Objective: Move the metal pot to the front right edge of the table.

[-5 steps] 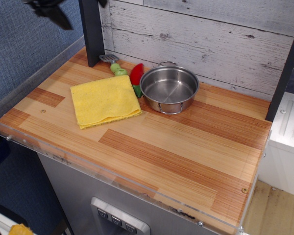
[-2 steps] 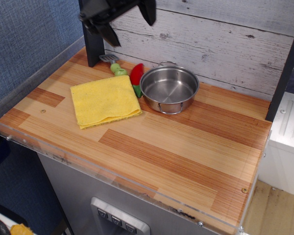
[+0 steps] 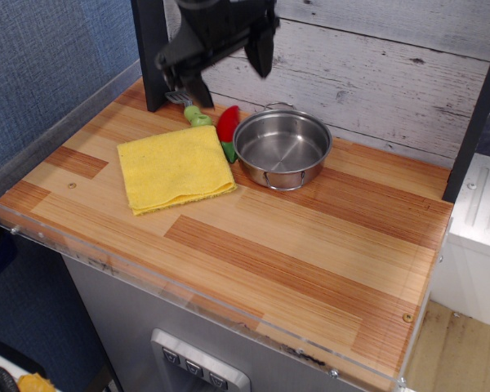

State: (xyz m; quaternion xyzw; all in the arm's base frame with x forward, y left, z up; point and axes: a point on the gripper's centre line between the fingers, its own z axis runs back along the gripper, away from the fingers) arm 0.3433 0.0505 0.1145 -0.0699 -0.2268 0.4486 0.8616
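One striped table (image 3: 310,261) (acrylic-rimmed), whitewashed plank wall (image 3: 376,73)

metal pot (image 3: 282,149): 1
loop handles on pot: 2
yellow cloth (image 3: 175,168): 1
red pepper toy (image 3: 227,126): 1
green-handled spatula (image 3: 191,109): 1
end effector (image 3: 226,59): 1
desk (image 3: 310,245): 1

Metal pot (image 3: 282,149): shiny silver steel. Table (image 3: 310,253): light and reddish-brown striped planks. Left of the pot: plain yellow cloth (image 3: 174,168), red pepper (image 3: 227,124), green-handled spatula (image 3: 192,109). Above the pot: black gripper (image 3: 225,64). Behind it: whitewashed grey plank wall (image 3: 376,57).
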